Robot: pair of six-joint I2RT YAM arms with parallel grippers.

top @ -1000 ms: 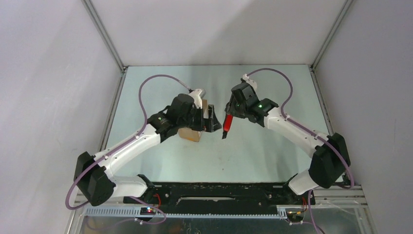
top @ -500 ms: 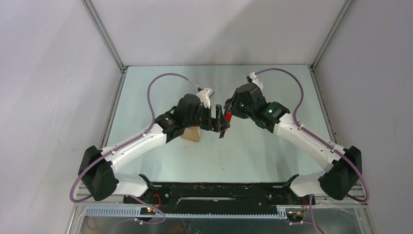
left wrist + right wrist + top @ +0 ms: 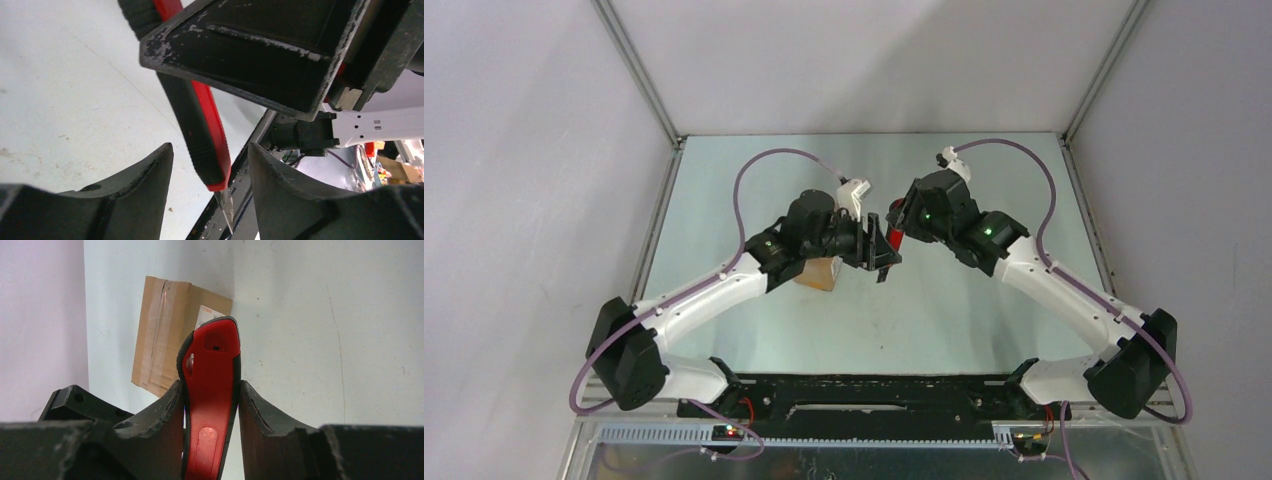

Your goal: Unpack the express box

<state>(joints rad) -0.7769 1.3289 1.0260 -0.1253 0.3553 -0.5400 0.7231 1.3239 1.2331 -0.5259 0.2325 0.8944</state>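
Pinching the red-and-black utility knife between its 2 fingers, the right gripper is held above the table. The knife's blade end is flanked by the left gripper, jaws spread, gaps seen on both sides. The express box is seen flat on the table, partly hidden under the left arm.

Low in the centre of the frame, the right claw is clamped on a red-and-black utility knife, jaws pressed flat against both of its sides, handle end pointing up the picture. Behind the knife, up and to the left, the express box lies flat on the pale bench, with a corner of its white label peeking out beside the handle. A lilac wall fills the left edge, and a black part with a small hole sits at lower left.
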